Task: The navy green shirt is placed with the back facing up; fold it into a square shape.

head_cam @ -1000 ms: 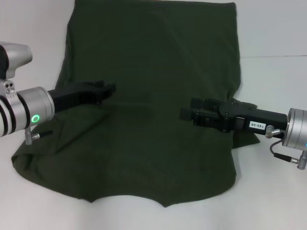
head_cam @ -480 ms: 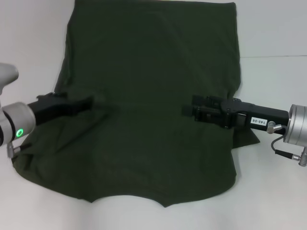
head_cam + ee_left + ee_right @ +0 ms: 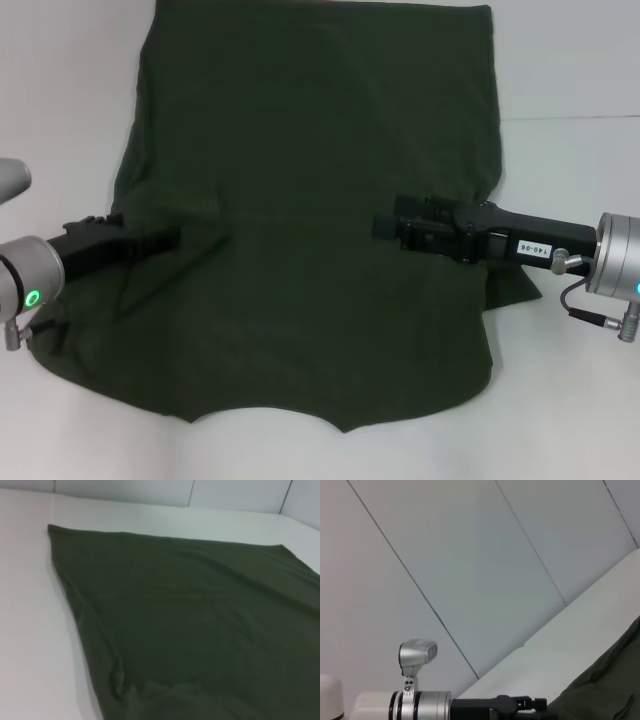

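The navy green shirt (image 3: 310,210) lies flat on the white table (image 3: 570,60), plain side up, and it covers most of the middle of the head view. Its straight edge is toward 12 o'clock and its wavy edge toward 6 o'clock.

The left gripper (image 3: 165,238) comes in from 9 o'clock and hangs low over the shirt's left part, where the cloth makes some soft wrinkles. Its fingers are parted, dark against dark cloth.

The right gripper (image 3: 385,228) reaches in from 3 o'clock above the middle-right part of the shirt. Its fingers are parted too.

In the right wrist view, the left arm (image 3: 420,702) shows far off, before a pale panelled wall (image 3: 470,555). Nothing else stands on the table around the shirt.
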You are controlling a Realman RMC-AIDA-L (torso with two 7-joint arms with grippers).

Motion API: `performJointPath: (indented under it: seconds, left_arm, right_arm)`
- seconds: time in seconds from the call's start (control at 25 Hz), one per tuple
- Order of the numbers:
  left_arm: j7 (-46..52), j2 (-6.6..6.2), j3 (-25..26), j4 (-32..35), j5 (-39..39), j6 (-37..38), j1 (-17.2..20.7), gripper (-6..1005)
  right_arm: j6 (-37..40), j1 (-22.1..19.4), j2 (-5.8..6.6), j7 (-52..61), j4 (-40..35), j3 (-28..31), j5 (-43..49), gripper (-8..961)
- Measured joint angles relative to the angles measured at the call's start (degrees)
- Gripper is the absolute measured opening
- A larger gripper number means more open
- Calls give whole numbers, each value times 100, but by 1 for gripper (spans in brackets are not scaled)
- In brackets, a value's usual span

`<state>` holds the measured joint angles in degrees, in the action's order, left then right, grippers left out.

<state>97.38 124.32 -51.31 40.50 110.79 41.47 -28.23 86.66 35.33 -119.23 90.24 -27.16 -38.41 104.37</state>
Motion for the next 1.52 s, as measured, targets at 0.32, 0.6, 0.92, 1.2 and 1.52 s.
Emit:
performJointPath:
  seconds: [0.32,0.6,0.92,1.2,1.52]
  left_arm:
    - [-1,5,-1,2,192,159,-1,917]
    - [-17,5,-2,-6,267,171,11,916]
    - [-18,8,-5,41,479,676,6,917]
    - [-63,-7,-1,60,498,1007,-7,917]
    - [-50,-26,13,147,514,1715,11,917]
  right_arm:
    - [-1,0,-4,2,2,0,25,847]
    - [0,-3,-4,3,6,0,31,847]
    - [0,-7,-12,2,1,0,31,846]
    - [0,-10,-13,1,0,1,30,846]
    - [13,-17,-4,1,0,4,7,846]
